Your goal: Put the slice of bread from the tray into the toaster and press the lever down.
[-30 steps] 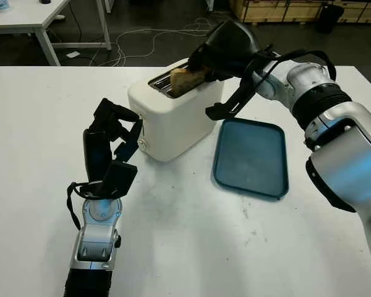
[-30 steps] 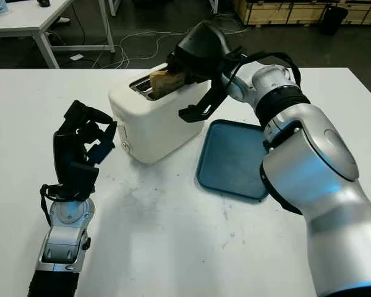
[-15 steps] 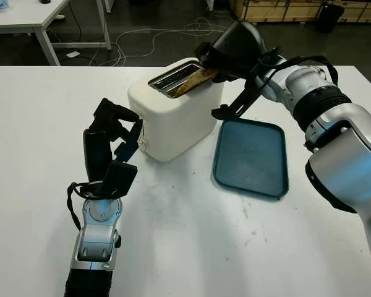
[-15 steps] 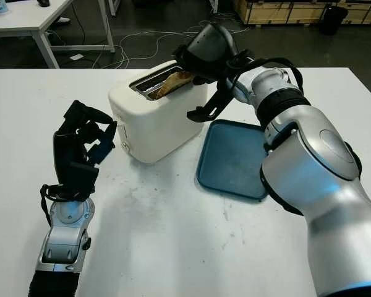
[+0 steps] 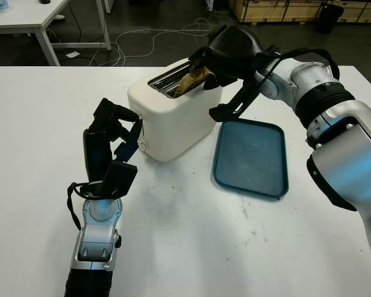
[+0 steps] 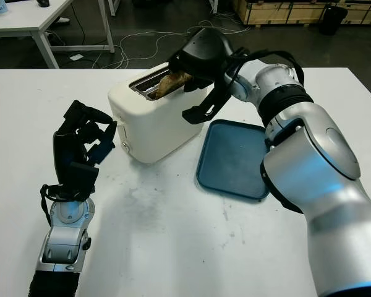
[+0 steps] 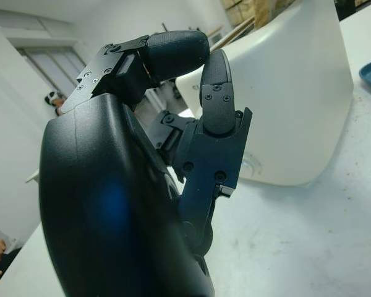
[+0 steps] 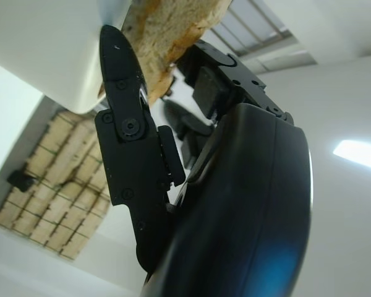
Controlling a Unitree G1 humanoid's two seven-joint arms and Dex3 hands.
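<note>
The right hand [image 5: 226, 52] fingers are releasing the bread slice [image 5: 188, 80], seemingly half inside the toaster [image 5: 173, 114] slot; the left hand [image 5: 108, 145] fingers are curling, clenched, beside it.

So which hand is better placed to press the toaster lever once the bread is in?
Probably the left hand: it holds nothing and sits beside the toaster end facing it. The right hand is over the slot, releasing the bread slice.
</note>
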